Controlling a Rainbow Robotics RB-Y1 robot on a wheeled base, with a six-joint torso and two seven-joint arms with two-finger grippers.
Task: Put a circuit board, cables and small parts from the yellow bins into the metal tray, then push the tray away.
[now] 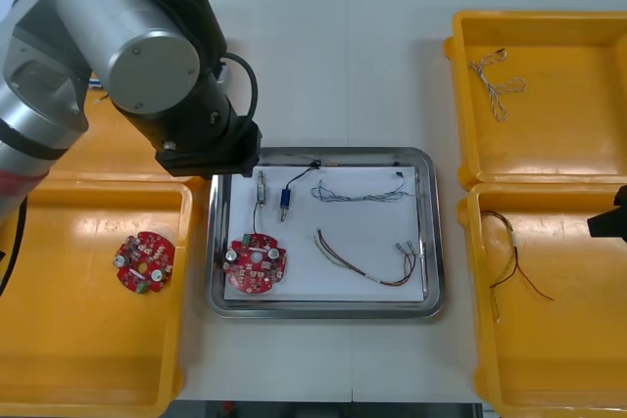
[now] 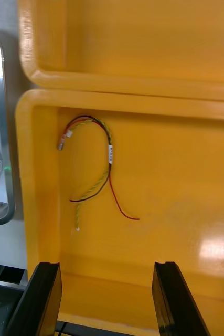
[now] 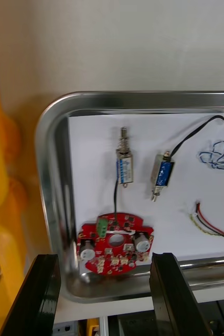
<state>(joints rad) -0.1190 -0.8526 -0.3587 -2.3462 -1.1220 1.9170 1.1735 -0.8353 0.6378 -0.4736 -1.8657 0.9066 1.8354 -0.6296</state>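
Jaws both apart, left gripper (image 3: 104,257) over circuit board (image 3: 116,251) in tray (image 3: 51,157), right gripper (image 2: 106,264) above cable (image 2: 110,152), seemingly red-yellow

No text, number or brand could be read. One small metal part (image 3: 124,169) in the metal tray (image 3: 53,157) carried a blue-and-white label, print too fine to make out. The other small metal part (image 3: 163,172) just beside it had a plain blue label, nothing legible. A white tag (image 2: 110,154) sat on the red and yellow cable (image 2: 89,120) in a yellow bin (image 2: 185,173), unreadable. The circuit board (image 3: 115,251) showed no legible markings.
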